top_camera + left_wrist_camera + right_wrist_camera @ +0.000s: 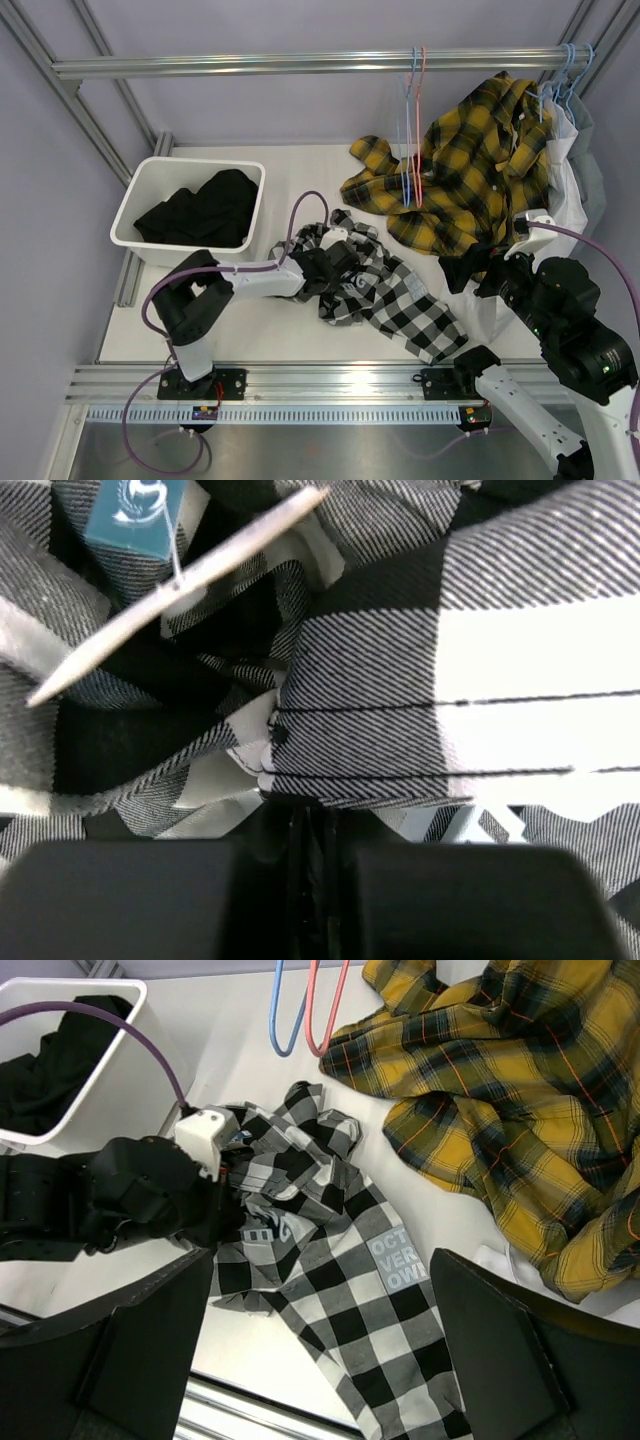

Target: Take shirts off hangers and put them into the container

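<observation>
The black-and-white checked shirt [400, 300] [330, 1250] lies crumpled on the table, off any hanger. My left gripper [335, 262] [305, 850] is pressed into its upper left folds, jaws shut with a fold of the checked cloth [520, 710] pinched between them. My right gripper [480, 275] [320, 1360] hovers wide open to the right of the shirt, holding nothing. The white container [140, 215] [100, 1070] at back left holds the black shirt [200, 210]. A yellow-and-black plaid shirt [470, 180] [500, 1090] hangs at the right and spills onto the table.
A pink hanger [421, 120] [325, 1010] and a blue hanger [408, 130] [285, 1010] hang bare from the metal rail [300, 65]. A white shirt [570, 190] hangs on blue hangers [565, 70] at far right. A metal frame rail runs along the table's near edge.
</observation>
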`<control>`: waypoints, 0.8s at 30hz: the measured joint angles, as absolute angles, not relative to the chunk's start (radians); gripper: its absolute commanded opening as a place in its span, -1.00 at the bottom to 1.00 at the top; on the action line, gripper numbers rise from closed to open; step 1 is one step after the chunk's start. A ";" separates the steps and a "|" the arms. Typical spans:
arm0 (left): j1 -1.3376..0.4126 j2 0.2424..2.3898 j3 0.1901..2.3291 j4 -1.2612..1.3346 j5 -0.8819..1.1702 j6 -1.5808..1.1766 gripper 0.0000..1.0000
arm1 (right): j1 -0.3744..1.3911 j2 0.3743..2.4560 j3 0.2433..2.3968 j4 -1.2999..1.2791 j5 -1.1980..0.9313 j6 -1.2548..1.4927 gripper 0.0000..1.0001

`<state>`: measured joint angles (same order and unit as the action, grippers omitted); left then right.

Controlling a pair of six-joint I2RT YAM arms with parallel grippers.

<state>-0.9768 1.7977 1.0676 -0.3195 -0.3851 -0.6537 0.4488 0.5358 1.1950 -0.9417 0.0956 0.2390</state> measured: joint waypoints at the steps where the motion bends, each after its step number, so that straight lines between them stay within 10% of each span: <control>1: -0.980 1.782 1.055 -0.315 -0.391 -0.651 -1.00 | 0.449 0.535 1.195 -0.945 0.096 0.237 0.99; 13: -0.948 1.268 1.387 -0.689 -0.675 -0.544 -1.00 | 0.449 0.565 1.205 -0.940 0.094 0.189 0.99; 24: -0.329 1.145 1.480 -0.809 -0.728 -0.381 -1.00 | 0.449 0.594 1.253 -0.907 0.086 0.168 0.99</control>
